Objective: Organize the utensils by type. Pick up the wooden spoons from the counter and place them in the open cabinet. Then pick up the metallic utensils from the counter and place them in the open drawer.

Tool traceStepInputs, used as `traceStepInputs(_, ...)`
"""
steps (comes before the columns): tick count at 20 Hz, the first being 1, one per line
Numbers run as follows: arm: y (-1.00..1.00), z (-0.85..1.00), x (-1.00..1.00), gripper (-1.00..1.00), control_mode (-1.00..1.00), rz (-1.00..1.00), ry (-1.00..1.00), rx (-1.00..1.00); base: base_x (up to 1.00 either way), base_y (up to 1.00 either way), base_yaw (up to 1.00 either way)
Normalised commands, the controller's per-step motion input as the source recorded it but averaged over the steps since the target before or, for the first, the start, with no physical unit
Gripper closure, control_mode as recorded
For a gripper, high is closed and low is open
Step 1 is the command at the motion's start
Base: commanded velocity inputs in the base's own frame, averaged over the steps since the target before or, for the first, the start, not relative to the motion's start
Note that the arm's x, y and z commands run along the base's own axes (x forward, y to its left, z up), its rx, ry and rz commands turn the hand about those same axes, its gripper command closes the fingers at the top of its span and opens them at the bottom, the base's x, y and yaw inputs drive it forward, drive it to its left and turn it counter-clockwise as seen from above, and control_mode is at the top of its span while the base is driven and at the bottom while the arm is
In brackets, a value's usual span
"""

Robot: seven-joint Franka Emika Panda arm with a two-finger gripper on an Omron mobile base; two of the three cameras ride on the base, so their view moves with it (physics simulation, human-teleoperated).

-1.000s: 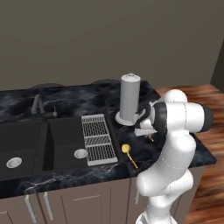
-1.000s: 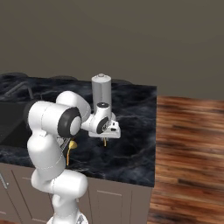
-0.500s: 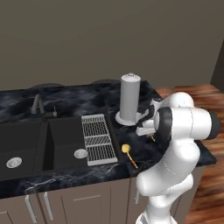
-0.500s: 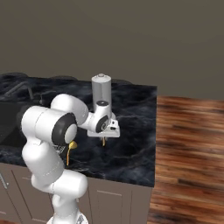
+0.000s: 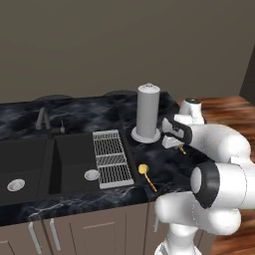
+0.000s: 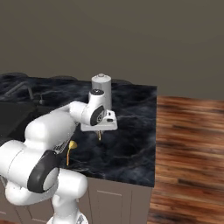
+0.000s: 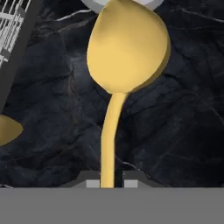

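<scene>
black marble-veined counter (image 5: 174, 169) is seen under the whole scene, with plain taupe wall behind and wood floor (image 6: 188, 144) off its end. furthest to the left of the gripper a sink basin (image 5: 30, 159) with a faucet (image 5: 42, 118) is sunk into the stone, and a wire drying rack (image 5: 112, 158) is laid over its near edge, so wet things would drain there. closer to the gripper, just left and toward the front edge, one metallic utensil (image 5: 146, 174) is left flat on the counter, yellow head up-counter and thin handle toward the edge; it is judged to be waiting for a later pick. just behind the gripper a grey cylindrical canister (image 5: 148, 112) is stood upright on a round base. the gripper (image 7: 109, 183) itself is held low over the counter, jaws drawn narrow and clamped on the slim handle of the second metallic utensil (image 7: 124, 48), whose round yellow head is projected forward from the fingertips (image 7: 92, 183) in the hand view. whether the head is touching the stone or has been lifted clear cannot be told. the grip is taken partway along the handle, probably so that the head hangs free for setting down. neither the open drawer nor the wooden spoons can be placed from here, so the drawer is judged to be a carry away.
</scene>
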Motion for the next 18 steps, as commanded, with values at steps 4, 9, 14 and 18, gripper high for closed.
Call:
traceStepInputs(4,0.13,0.99,-0.53,1.00,-1.00,0.04,-0.04,0.00,0.00,0.00,0.00)
traceStepInputs(9,0.25,0.80,-0.50,1.00,-1.00,0.03,-0.08,0.00,0.00,0.00,0.00)
traceStepInputs(14,0.31,0.63,-0.56,1.00,-1.00,0.02,-0.14,0.00,0.00,0.00,0.00)
traceStepInputs(18,0.32,0.54,-0.54,1.00,-1.00,0.02,-0.14,0.00,0.00,0.00,0.00)
